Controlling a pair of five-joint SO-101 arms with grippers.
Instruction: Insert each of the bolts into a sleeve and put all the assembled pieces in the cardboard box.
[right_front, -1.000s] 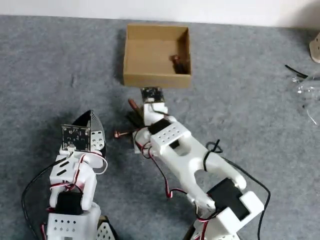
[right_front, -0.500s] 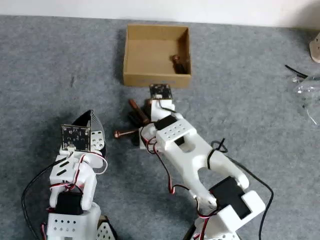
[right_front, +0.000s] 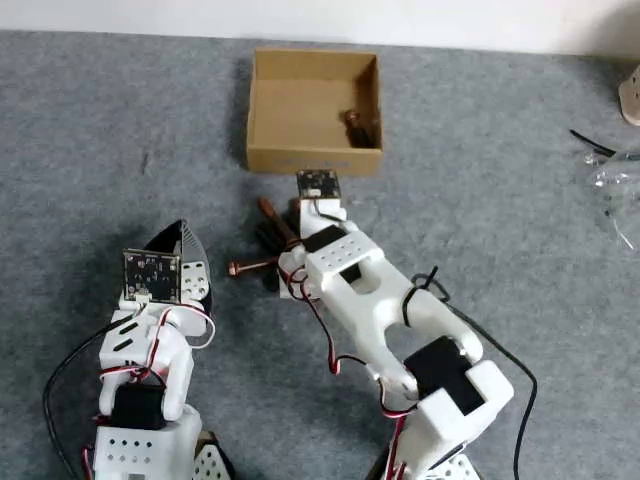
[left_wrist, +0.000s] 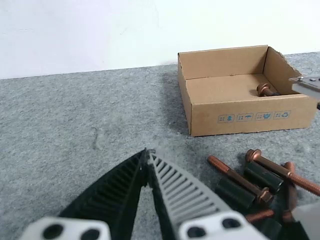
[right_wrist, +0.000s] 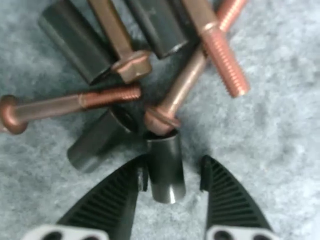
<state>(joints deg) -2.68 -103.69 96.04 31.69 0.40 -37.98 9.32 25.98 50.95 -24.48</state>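
The left fingers (left_wrist: 150, 160) are closed, tip against tip, with nothing between them, over bare desk (right_front: 90, 130). Ahead of them and off to their right lies the loose pile. Nearest is a bolt (left_wrist: 235, 176) resting across a dark sleeve (left_wrist: 233, 194), and past it a second bolt (left_wrist: 280, 169) runs along another sleeve (left_wrist: 261, 176). Farther ahead on the same side stands the box (left_wrist: 235, 117), open at the top. One assembled piece (left_wrist: 265, 90) lies inside by its near right corner.

The right fingers (right_wrist: 141, 175) are open and low over the pile, one on each side of an empty sleeve (right_wrist: 165, 170) that lies on the desk. One finger is at the sleeve's wall, and a small gap shows at the other. Just past the fingertips, the head of a bolt (right_wrist: 180, 95) meets the sleeve's far mouth. Beside one finger lies a tilted sleeve (right_wrist: 97, 140), with a bolt (right_wrist: 70, 105) crosswise beyond it. More bolts and sleeves lie farther out.
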